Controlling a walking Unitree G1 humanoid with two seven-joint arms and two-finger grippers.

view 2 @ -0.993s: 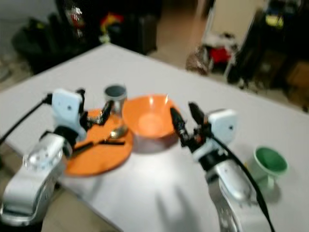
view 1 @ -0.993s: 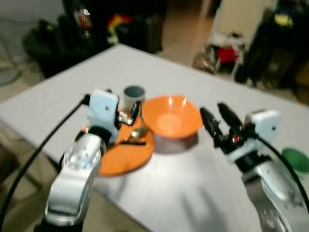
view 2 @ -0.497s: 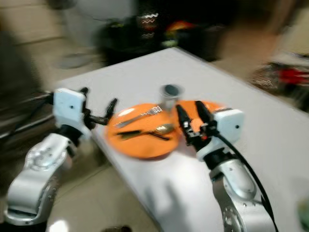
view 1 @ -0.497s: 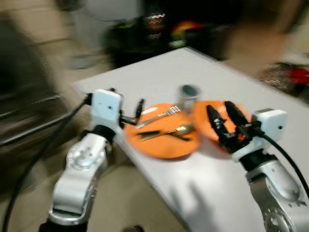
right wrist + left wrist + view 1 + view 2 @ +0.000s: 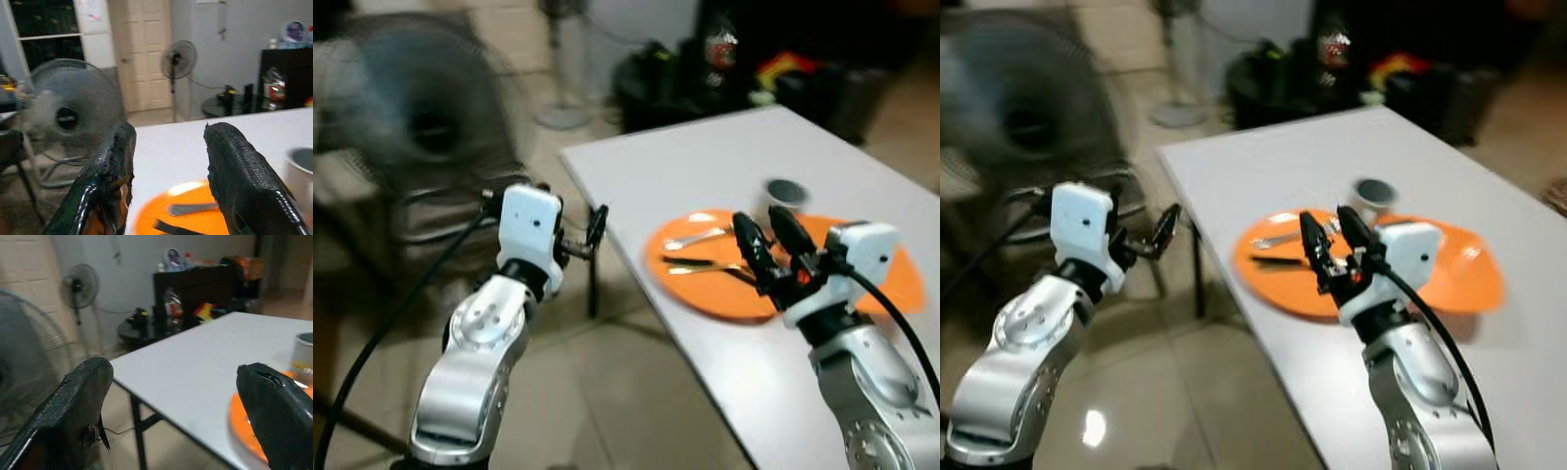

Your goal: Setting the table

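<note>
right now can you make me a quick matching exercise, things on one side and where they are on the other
Things:
1. plate
2. cup
3. fan
4. left tool

Places:
A. on the floor beside the table
B. in the air off the table's edge, empty
C. near the table's edge, cutlery on it
D. on the table, behind the plate

Pairs: 1-C, 2-D, 3-A, 4-B

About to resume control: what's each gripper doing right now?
Left gripper: open, empty, off the white table's corner.
Right gripper: open, empty, above the round orange plate.
</note>
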